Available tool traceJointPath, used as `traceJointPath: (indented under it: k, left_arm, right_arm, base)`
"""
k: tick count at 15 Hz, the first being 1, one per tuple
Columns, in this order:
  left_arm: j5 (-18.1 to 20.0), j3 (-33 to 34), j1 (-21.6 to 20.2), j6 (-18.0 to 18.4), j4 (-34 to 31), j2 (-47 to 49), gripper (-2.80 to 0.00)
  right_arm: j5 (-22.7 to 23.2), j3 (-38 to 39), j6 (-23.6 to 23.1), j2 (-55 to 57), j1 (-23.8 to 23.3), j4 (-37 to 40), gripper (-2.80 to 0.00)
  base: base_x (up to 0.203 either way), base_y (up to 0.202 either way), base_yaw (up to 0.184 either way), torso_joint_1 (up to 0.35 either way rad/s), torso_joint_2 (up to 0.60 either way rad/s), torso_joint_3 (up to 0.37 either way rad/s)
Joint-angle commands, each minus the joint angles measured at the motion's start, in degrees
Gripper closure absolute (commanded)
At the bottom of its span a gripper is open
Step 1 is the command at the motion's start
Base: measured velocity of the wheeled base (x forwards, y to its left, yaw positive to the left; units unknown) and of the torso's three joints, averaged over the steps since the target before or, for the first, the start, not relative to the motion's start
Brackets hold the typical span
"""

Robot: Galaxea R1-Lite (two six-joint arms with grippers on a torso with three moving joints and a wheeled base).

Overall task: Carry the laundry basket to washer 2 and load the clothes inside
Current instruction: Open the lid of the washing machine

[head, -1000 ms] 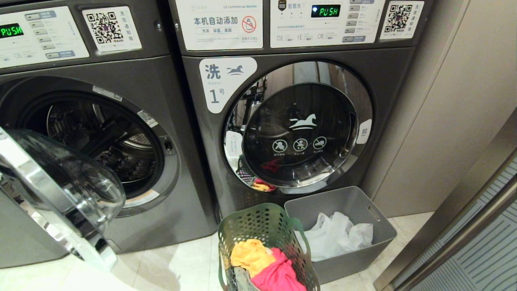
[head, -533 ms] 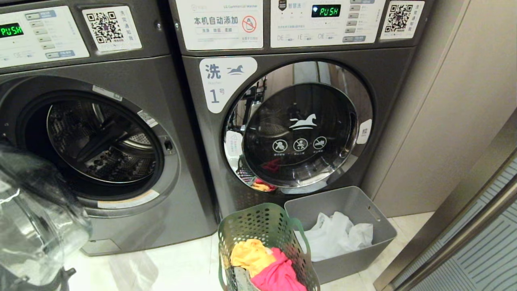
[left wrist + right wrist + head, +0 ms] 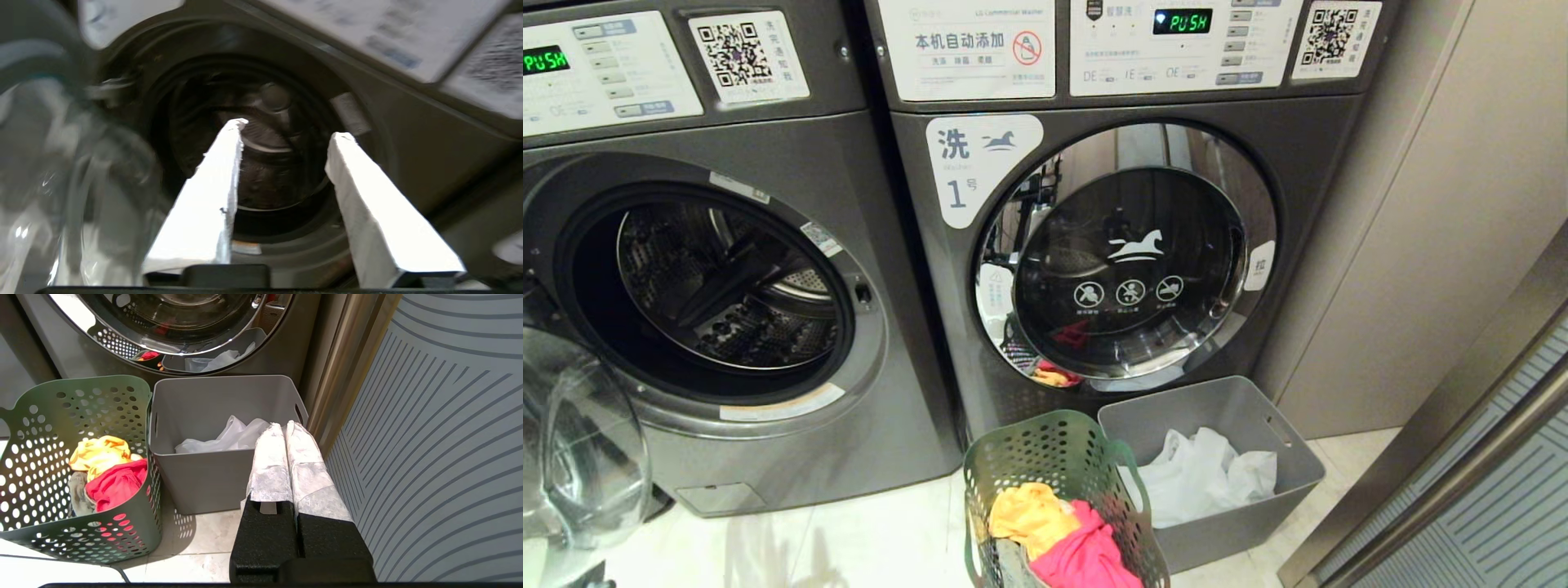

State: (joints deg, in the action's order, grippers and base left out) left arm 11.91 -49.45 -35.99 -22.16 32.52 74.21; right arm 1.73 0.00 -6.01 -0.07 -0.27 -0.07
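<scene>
Pale floor tiles run beneath us in a narrow laundry corner, with a ribbed grey panel (image 3: 429,437) close on one side. Nearest, our right gripper (image 3: 284,426) hangs parked low beside that panel, its padded fingers pressed flat together on nothing; just ahead of its tips stands the grey solid-walled bin (image 3: 196,473) with white plastic bags (image 3: 229,437) in it. Touching that bin, on the side away from the panel, is the laundry basket (image 3: 139,522), set down on the floor so that both arms are free; the clothes lie inside, a yellow garment (image 3: 98,455) over a pinkish-red one (image 3: 116,484) and a grey-olive piece (image 3: 77,494) largely buried. Our left gripper (image 3: 286,134) is out of the head view. Its wrist camera shows white fingers (image 3: 212,196) partly apart with nothing between them, aimed at an open drum mouth (image 3: 261,163). Just beside that gripper the glass door (image 3: 580,449) stands swung wide, cut off by the picture's edge, presumably opened for loading. We judge this open machine (image 3: 882,384) to be washer 2, but its number label is not readable; only the shut neighbour, washer 1 (image 3: 1323,163), beyond the basket, shows a "1". The drum's inside is visible in the head view, and it looks empty.
</scene>
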Motion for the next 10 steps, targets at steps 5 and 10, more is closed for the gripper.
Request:
traceJointPath:
  k: [5,10]
  left_arm:
    - [-48.24,-1.10,-0.39,9.99,-24.34,7.51,0.00]
    - [-56.41,-8.79,-9.85,8.20,-28.84,15.82,0.00]
  right_arm:
    - [0.03,0.00,-0.05,0.07,0.00,-0.01,0.00]
    - [0.03,0.00,-0.05,0.07,0.00,-0.01,0.00]
  base:
    - [0.000,0.000,0.000,0.000,0.00,0.000]
    - [0.000,0.000,0.000,0.000,0.00,0.000]
